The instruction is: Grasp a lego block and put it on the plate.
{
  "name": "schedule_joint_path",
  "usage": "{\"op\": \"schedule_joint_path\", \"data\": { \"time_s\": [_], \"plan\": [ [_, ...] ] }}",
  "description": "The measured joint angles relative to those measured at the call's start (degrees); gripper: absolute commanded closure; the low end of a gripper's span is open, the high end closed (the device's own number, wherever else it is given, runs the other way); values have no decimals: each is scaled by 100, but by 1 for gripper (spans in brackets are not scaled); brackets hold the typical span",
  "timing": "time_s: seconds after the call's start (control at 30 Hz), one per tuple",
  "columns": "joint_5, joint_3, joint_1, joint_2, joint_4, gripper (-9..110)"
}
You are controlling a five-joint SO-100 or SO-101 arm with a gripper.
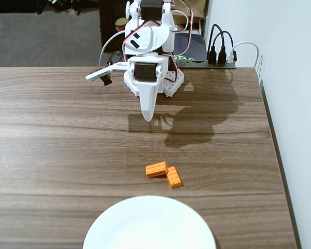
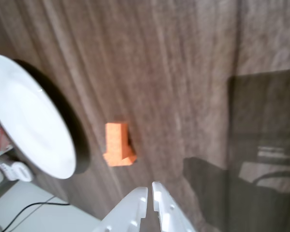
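Here is the broad brown wood-grain counter, filling most of the fixed view, and the wrist view shows the same streaky grain blurred, with a dark shadow of the arm at its right side that the fixed view also gives us. Next in size, the white plastic robot arm stands at the far edge of the counter, folded low, its shadow thrown onto the wood to the right; only the fixed view shows its body and the black cable hub behind it. Down at the near edge sits the large round plain white plate, cut off by the bottom of the fixed view; in the wrist view the plate appears at the left, seen obliquely. The white pointed pincer hangs tip-down above bare wood, well apart from the bricks. The wrist view settles its state: the pincer has its two white tips pressed nearly together, a thin slit between them, nothing pinched. Smallest now: two small orange rectangular studded plastic lego blocks. The fixed view separates them cleanly, the left lego block touching the second orange brick at an angle, both near the plate's rim but off it. The wrist view merges them into one blurred orange lump just beside the plate.
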Motion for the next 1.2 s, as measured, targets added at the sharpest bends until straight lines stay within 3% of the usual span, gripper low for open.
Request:
{"op": "schedule_joint_path", "data": {
  "time_s": [0.7,1.2],
  "plan": [
    [861,-1063,-35,-1969,-571,100],
    [-202,-1591,167,-3173,-721,100]
  ]
}}
